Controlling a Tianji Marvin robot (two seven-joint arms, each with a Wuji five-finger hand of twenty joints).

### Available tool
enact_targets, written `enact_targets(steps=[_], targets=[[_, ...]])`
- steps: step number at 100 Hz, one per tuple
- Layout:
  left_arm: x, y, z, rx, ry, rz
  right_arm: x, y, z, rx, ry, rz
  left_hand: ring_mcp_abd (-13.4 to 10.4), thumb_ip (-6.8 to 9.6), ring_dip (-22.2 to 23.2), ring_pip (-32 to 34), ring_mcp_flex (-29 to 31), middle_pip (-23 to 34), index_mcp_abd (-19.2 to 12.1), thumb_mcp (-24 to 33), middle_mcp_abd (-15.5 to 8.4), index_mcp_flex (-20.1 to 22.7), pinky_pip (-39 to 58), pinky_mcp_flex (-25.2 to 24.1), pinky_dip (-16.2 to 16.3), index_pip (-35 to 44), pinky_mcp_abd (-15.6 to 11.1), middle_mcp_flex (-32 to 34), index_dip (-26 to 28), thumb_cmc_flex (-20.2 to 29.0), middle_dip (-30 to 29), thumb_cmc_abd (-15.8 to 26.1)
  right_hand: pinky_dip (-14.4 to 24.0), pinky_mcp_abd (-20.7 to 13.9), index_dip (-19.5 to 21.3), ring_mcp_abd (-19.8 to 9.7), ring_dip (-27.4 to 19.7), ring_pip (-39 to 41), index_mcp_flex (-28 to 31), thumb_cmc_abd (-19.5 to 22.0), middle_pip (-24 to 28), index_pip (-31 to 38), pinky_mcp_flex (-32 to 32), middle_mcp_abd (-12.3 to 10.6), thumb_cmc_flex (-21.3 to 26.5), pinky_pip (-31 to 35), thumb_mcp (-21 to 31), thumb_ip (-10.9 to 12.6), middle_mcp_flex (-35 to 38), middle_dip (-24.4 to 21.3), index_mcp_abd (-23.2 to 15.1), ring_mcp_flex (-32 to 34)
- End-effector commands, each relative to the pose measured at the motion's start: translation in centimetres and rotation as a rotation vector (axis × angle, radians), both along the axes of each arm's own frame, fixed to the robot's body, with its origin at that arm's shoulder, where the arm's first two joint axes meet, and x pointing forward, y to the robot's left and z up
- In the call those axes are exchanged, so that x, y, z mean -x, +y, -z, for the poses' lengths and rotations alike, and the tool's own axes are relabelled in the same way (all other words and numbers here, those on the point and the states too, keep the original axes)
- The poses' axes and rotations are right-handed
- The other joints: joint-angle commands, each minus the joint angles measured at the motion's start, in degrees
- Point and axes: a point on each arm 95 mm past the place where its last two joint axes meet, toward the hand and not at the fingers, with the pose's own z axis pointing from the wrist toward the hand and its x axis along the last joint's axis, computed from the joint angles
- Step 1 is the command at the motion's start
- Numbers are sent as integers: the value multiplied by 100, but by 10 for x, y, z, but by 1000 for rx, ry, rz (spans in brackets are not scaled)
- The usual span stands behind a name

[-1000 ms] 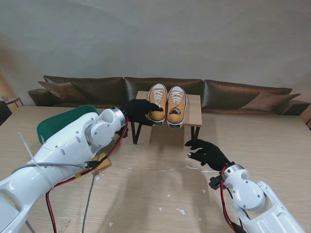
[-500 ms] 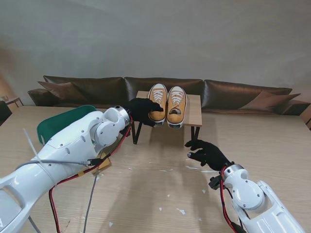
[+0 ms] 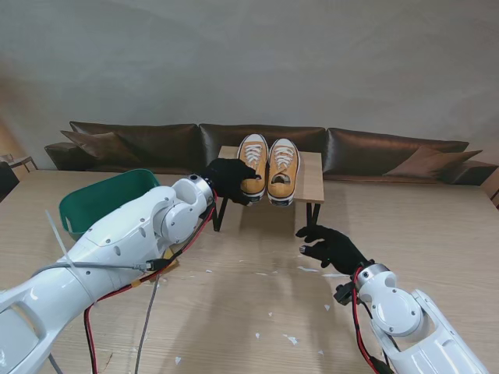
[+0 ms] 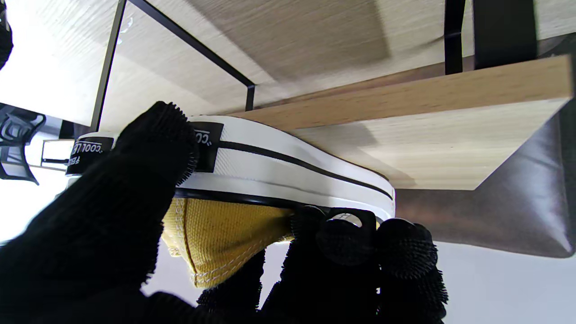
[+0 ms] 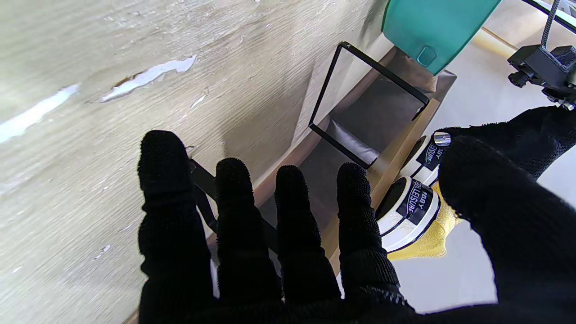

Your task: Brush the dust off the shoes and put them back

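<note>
The shoes (image 3: 267, 167) sit upper centre on the rack (image 3: 313, 178), heels toward the robot; the left hand (image 3: 228, 180) grips the left shoe's heel, while the right hand (image 3: 334, 245) hovers spread and empty.

I count two yellow shoes (image 3: 267, 167) on one small rack (image 3: 311, 178). One green bin (image 3: 93, 199) sits on the surface (image 3: 234, 312). My two hands (image 3: 228, 178) are gloved.

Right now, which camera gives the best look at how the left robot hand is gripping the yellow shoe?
The left wrist view: the left robot hand wraps the left shoe at its heel, thumb over the sole. The stand view shows the hand from afar; the right wrist view shows only part of it.
</note>
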Motion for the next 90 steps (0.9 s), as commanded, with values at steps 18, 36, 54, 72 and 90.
enact_targets(steps=[18,36,54,72,90], targets=[[13,14,56,-64,86,-38,2,4,4,0,21,-16,-268,229,-263,233,374,-133,224,821,-556,1371,282,127,-217,1577,47,473,579,31,-45,-135,68,96,-70,-11,67,45,-141,151,15,65,-2202,41,-202,0,13,50,84,-89,15,129],[14,16,51,-71,64,-25,2,4,5,-1,23,-16,-215,403,-466,-65,378,-333,516,991,-604,1336,224,158,-471,1883,17,507,782,295,-231,-63,72,96,-72,-12,66,47,-119,169,22,82,-2202,43,-197,-6,16,52,98,-89,37,132],[15,18,43,-67,63,-1,3,4,6,-3,26,-17,77,310,-890,-1144,437,-1024,847,994,-618,1243,101,143,-1193,2056,53,756,843,630,-559,-35,76,103,-78,-11,67,49,-89,196,26,93,-2205,63,-199,-16,11,54,112,-91,55,141],[16,19,36,-43,70,23,3,5,7,-4,28,-17,191,64,-1133,-1706,712,-1671,1071,715,-689,1170,65,293,-1587,2094,60,1287,844,1134,-410,-206,82,103,-82,-2,68,53,-50,213,27,110,-2191,74,-202,-19,14,56,139,-93,90,153],[16,21,29,-32,49,37,3,5,7,-7,32,-15,171,40,-1192,-1850,808,-1821,1105,656,-699,1151,-33,413,-1731,2093,67,1411,838,1201,-409,-187,84,110,-89,2,67,54,-29,230,31,116,-2186,85,-191,-26,26,57,157,-93,100,161]])
